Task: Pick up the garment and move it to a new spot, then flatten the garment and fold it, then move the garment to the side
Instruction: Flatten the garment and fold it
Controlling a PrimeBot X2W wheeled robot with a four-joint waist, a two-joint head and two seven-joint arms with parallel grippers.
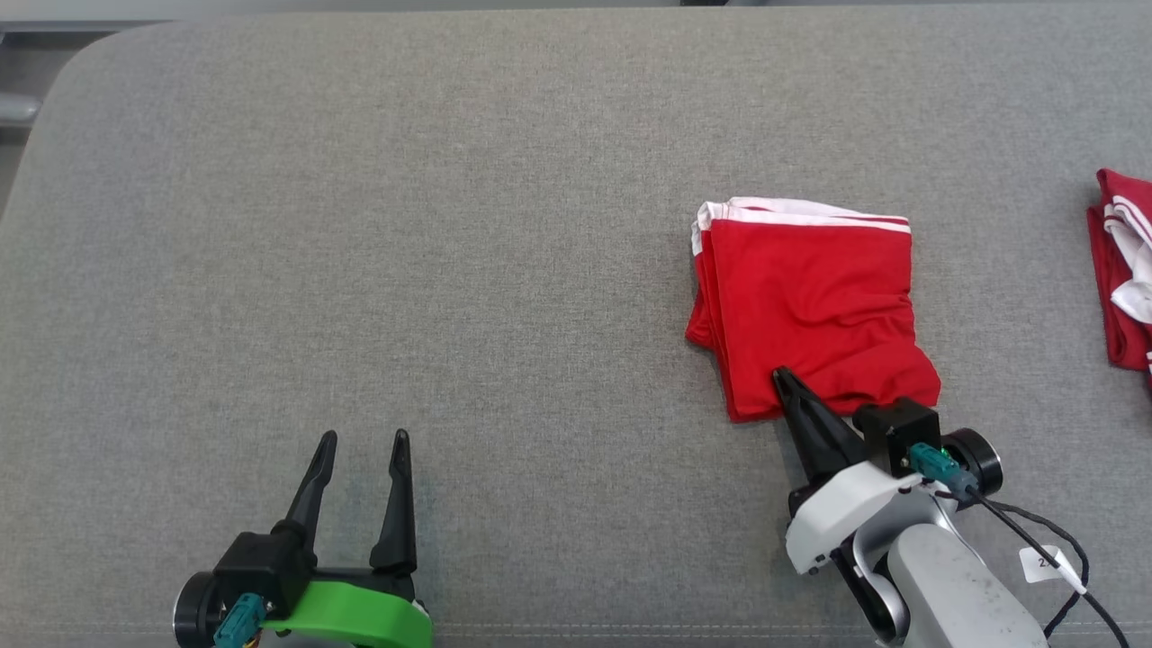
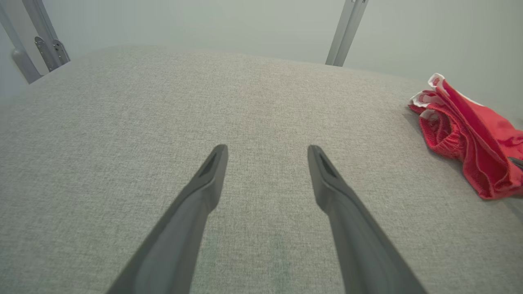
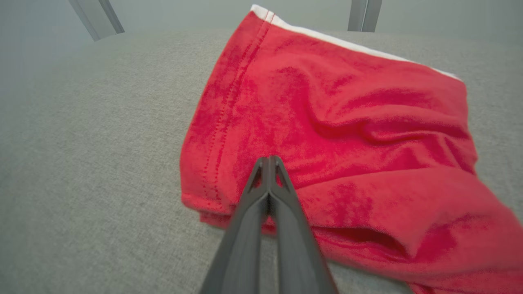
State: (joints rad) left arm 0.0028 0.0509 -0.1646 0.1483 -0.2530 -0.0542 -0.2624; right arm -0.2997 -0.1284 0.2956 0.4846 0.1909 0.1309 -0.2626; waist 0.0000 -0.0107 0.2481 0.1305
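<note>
Head view: folded red garment point(image 1: 810, 297) lying right of centre on the grey cushion point(image 1: 405, 225). Right gripper point(image 1: 779, 374), fingers pressed together, tips resting on the garment's near edge. Left gripper point(image 1: 364, 438), fingers spread, well apart from the garment.

Garment point(image 2: 470, 139) and second red garment point(image 1: 1123, 270), each cropped at right edge

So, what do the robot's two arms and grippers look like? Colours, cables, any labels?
Both grippers have two long, dark, tapering fingers on a black block with a teal plug. The left gripper sits on a bright green curved shell. The right gripper has a white shell and a pale grey, speckled forearm; a black cable with a small white tag runs from its plug.
</note>
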